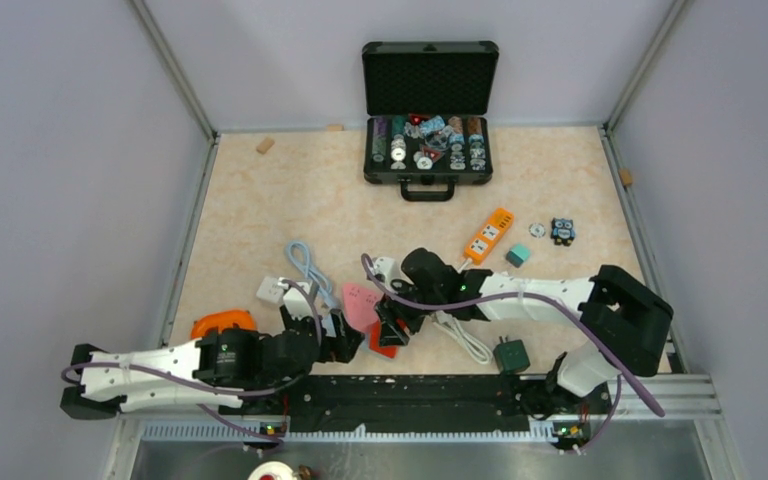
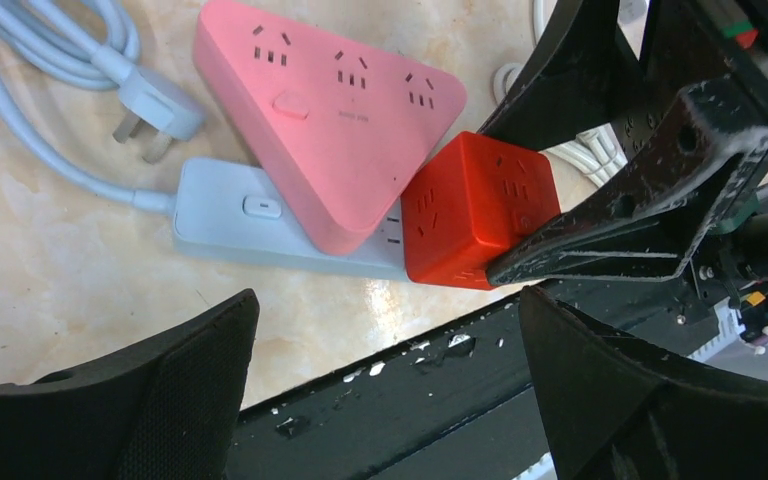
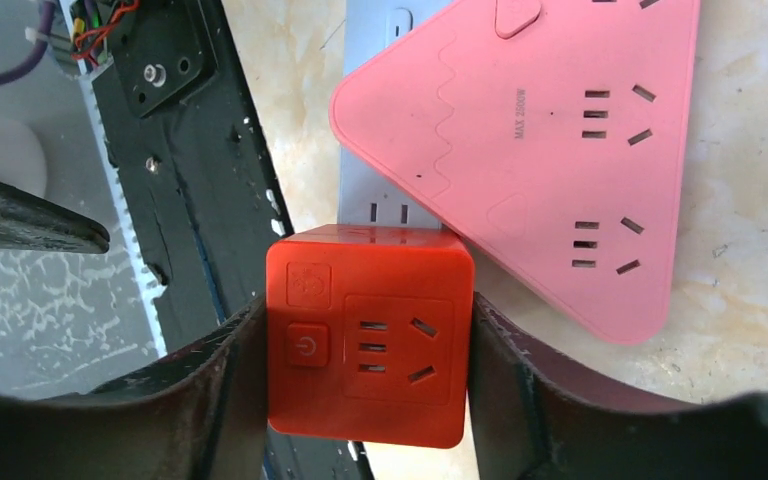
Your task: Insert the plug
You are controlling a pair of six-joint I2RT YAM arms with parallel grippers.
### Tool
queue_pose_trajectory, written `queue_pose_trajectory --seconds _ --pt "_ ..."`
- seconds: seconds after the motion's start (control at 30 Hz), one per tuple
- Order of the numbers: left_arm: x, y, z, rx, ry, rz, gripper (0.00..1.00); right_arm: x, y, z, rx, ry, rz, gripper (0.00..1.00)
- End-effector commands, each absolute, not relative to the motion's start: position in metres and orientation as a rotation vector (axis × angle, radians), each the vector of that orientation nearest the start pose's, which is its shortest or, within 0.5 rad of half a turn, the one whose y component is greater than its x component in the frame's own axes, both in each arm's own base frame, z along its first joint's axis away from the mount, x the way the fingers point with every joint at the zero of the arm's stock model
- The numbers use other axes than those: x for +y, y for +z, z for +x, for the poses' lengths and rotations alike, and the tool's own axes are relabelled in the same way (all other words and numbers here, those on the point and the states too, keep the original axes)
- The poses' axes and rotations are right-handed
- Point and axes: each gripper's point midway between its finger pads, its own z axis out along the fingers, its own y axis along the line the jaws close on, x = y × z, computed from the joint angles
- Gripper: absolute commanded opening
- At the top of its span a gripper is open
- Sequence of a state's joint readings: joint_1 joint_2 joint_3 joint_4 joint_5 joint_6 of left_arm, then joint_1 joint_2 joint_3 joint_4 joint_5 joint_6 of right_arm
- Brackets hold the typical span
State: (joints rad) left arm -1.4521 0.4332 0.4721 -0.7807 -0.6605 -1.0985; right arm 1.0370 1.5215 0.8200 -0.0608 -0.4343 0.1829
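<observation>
**A:** Where is the task's thing?

**B:** The red plastic cube socket adapter [image 3: 380, 350] sits directly between the fingers of the right tool [image 3: 365, 310]. Its socket face and power button are turned up toward the wrist camera. It's a cube, so it has no long axis; the fingers bracket two opposite side faces.

**A:** Grip?

**B:** The jaws are drawn in to the cube's width, both fingers flat on its sides with no gap visible. I read that as holding the cube. I cannot tell whether it rests on the power strip beneath it.

**A:** What's ahead of the tool?

**B:** Just past the fingertips, the cube is over the end of a pale grey rectangular power strip [image 2: 250, 215]. A pink triangular power strip [image 3: 540, 150] lies over that strip, ahead and to the right.

**A:** Other arm?

**B:** The left tool [image 2: 388, 300] is spread wide and empty. The cube is ahead of its fingertips, apart from them, so the right arm is the nearer one.

**A:** Pins?

**B:** Hidden. My guess is that they sit on a face out of sight.
</observation>
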Motion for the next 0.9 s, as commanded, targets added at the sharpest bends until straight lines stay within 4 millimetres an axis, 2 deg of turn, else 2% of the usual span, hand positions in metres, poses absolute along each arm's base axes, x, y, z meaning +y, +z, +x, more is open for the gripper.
queue_pose_trajectory --seconds 0.0,0.1,0.33,0.47,0.73,0.87 --pt "-0.176 0.142 0.108 2.17 -0.69 0.045 0.99 0.374 0.087 0.118 2.112 1.036 -1.312 0.48" --pt "-0.173 0.144 0.111 2.18 -0.652 0.039 0.99 0.373 0.081 0.125 2.149 0.981 -1.273 0.27" --pt "-0.168 0.138 0.121 2.229 -0.53 0.041 0.99 0.361 0.064 0.152 2.252 0.76 -1.087 0.01" --pt "-0.167 0.135 0.13 2.258 -0.515 0.036 0.99 0.346 0.063 0.171 2.256 0.598 -0.973 0.0" --pt "-0.169 0.131 0.148 2.282 -0.521 0.044 0.99 0.301 0.07 0.211 2.226 0.208 -0.785 0.0" --pt "-0.164 0.124 0.16 2.313 -0.441 0.043 0.99 0.281 0.067 0.22 2.264 0.035 -0.711 0.0"
